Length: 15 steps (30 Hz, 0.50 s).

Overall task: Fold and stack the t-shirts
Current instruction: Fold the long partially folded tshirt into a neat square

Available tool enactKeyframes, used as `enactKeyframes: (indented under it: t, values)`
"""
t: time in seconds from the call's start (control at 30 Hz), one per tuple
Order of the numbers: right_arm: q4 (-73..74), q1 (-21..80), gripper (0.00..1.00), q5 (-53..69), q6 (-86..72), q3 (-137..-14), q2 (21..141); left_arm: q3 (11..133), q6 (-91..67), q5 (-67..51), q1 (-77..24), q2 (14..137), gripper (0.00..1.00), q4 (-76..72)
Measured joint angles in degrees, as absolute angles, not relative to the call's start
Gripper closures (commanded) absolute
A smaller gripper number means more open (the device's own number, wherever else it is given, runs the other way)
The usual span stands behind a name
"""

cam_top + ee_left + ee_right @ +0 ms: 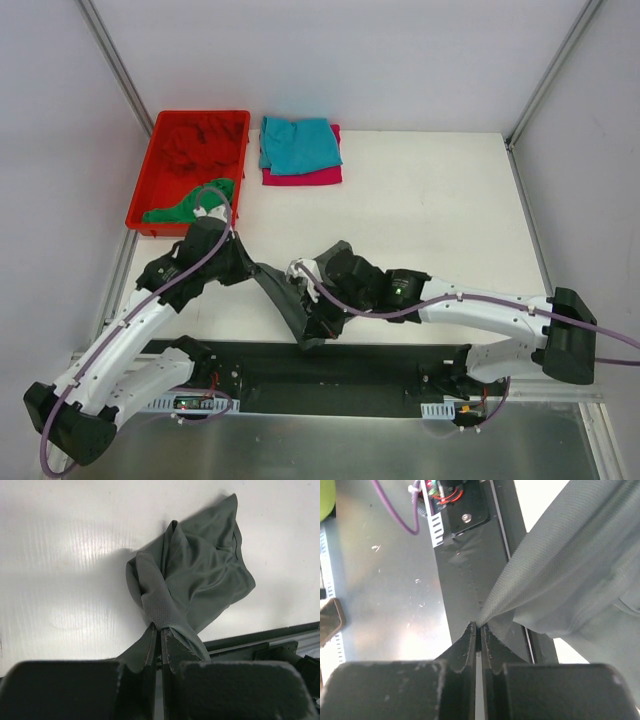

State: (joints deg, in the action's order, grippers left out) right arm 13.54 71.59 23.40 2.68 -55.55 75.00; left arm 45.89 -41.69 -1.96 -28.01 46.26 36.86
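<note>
You are working the dark grey t-shirt (288,305), which is hanging bunched between the two arms at the near edge of the tabletop (430,220) and trailing partly over the black base rail (380,365). Your left pincer (161,630) is clamped tight on a twisted fold of it, and your right pincer (479,628) is pinched together on a thin edge of the same cloth. To do this step well, you are likely needing to draw the two holds apart until the cloth is pulling flat, then carry it clear of the rail onto bare tabletop before laying it down. The left hold is looking like a rope of gathered cloth, not a clean corner, so a regrip may be wise. The teal t-shirt (298,143) is lying folded on the magenta t-shirt (305,177) at the far side, beside the red bin (145,185) holding the green t-shirt (190,205) and red t-shirt (200,140). No brand, label or writing is showing legibly.
</note>
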Motion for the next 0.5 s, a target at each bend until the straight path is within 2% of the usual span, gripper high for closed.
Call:
enactKeyframes:
  t: [0.23, 0.5]
  values:
    - [12.6, 64.2, 0.99, 23.9, -0.5, -51.0, 70.9, 49.6, -40.8, -1.5, -28.0, 54.5, 1.00, 34.1]
    - [13.8, 58.0, 0.99, 21.5, -1.1, -46.5, 62.9, 56.4, -39.4, -8.3, -28.0, 67.4, 1.00, 27.3]
